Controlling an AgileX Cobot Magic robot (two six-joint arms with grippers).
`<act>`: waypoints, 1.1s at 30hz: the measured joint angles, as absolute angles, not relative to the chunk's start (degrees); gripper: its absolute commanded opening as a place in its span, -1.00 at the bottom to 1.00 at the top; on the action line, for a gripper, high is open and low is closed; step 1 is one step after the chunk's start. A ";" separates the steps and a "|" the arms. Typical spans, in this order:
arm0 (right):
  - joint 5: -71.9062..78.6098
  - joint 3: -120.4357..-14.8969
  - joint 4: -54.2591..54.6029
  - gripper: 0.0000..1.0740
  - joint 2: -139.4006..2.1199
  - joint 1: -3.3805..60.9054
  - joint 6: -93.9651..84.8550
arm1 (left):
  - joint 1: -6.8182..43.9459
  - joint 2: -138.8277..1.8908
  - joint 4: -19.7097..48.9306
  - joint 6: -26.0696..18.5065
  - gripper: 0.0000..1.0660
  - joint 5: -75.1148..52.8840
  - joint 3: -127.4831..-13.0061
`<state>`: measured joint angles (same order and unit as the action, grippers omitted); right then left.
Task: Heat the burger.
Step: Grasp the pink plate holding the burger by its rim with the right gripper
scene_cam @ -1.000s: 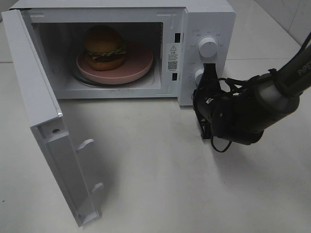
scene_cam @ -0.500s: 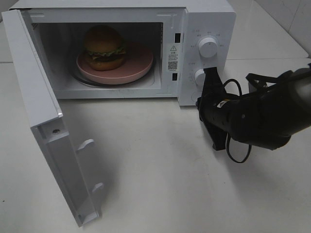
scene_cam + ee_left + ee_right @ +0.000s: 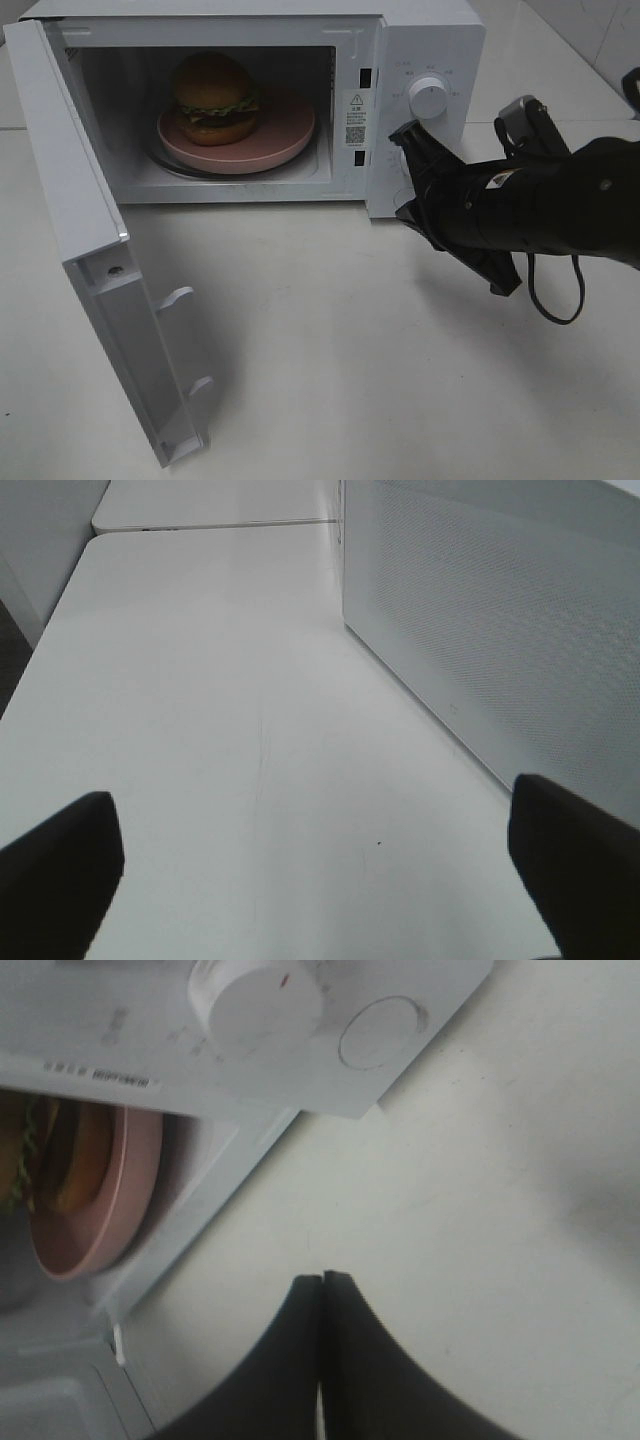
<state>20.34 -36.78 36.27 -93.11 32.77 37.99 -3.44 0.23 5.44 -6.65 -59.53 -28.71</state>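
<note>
Burger (image 3: 213, 95) w/ brown domed bun, green lettuce and dark patty sits on pink plate (image 3: 288, 132), toward the plate's left side as seen from overhead. Plate is inside white microwave (image 3: 455, 50), whose door (image 3: 70, 200) is swung wide open on the left. Microwave stands on white tabletop (image 3: 320, 350).

Control strip on microwave's right front has upper knob (image 3: 429, 97). Lower knob (image 3: 258, 1000) shows only from R wrist; overhead it is covered by R fingers (image 3: 408, 135). R fingers are black, pressed together and hold nothing, tip aimed at the control strip. Bulky black R arm (image 3: 560, 200) runs off to the right, w/ loose cable (image 3: 560, 300) hanging.

From R wrist, the closed fingers lie over bare tabletop just in front of microwave's lower corner, w/ round button (image 3: 378, 1032) beside lower knob and plate rim beyond. Touching microwave or not: can't tell.

L fingers (image 3: 62, 865) are spread wide w/ nothing between, above tabletop beside white dotted panel (image 3: 500, 630).
</note>
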 measured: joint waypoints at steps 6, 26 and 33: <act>8.71 -36.73 35.92 -1.00 -86.86 32.77 22.12 | -3.44 0.23 5.44 -6.65 0.88 -59.53 -28.71; -30.02 -48.30 11.63 -0.95 -83.48 32.77 0.86 | -3.44 0.23 5.44 -6.65 0.88 -59.53 -28.71; -42.40 -54.55 7.68 -0.92 -83.14 32.77 -20.57 | -3.44 0.23 5.44 -6.65 0.88 -59.53 -28.71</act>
